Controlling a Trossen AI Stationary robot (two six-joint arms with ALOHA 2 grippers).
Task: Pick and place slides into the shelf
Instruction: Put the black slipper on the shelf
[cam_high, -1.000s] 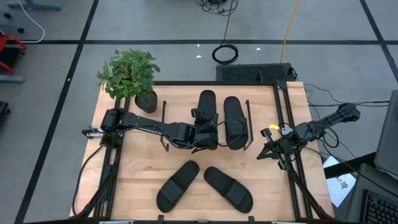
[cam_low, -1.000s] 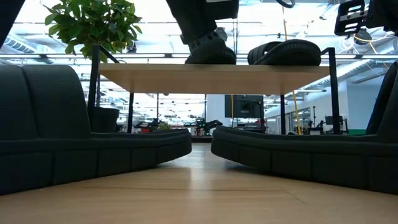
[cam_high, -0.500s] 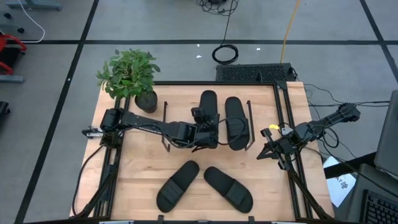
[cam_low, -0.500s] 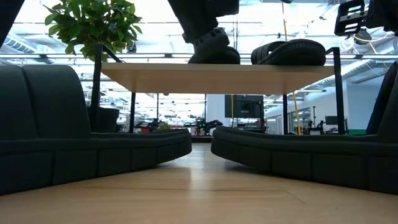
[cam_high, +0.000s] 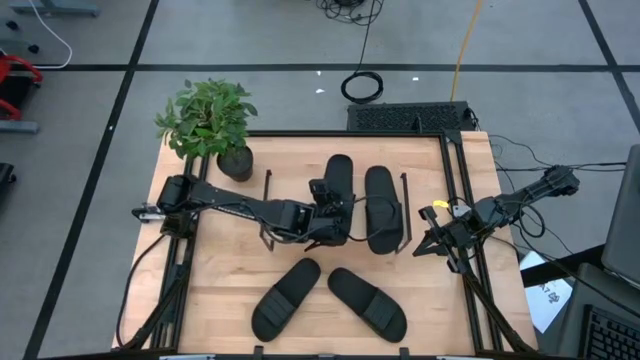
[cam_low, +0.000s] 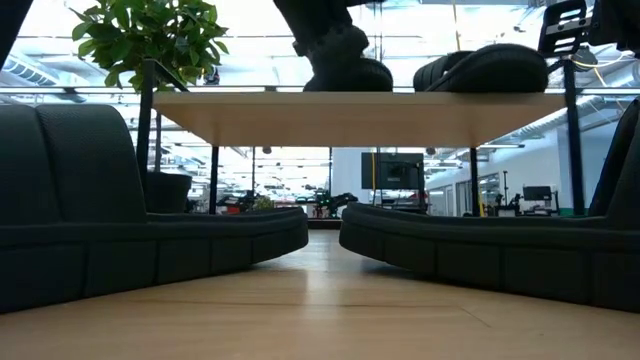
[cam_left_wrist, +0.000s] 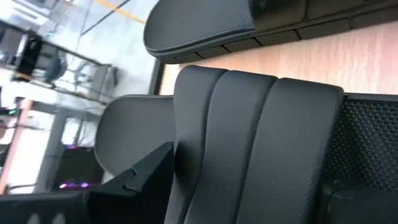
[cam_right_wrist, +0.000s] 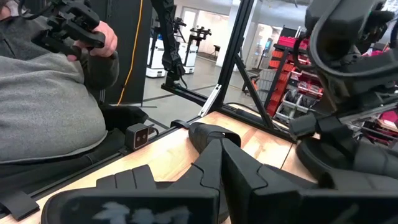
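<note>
Left hand (cam_high: 327, 222) sits half-open astride the slide's strap (cam_left_wrist: 261, 143) on the shelf (cam_low: 350, 105); best lift straight clear without dragging.

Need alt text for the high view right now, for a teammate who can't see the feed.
Overhead view: the left gripper sits at one of two slides on the shelf, the left shelf slide, beside the right shelf slide. Two more slides lie on the table in front. The right gripper waits at the table's right edge.

Two slides (cam_high: 370, 208) crowd the shelf (cam_high: 268, 205), potted plant (cam_high: 208, 122) behind-left, bare tabletop (cam_high: 225, 280) front-left.
</note>
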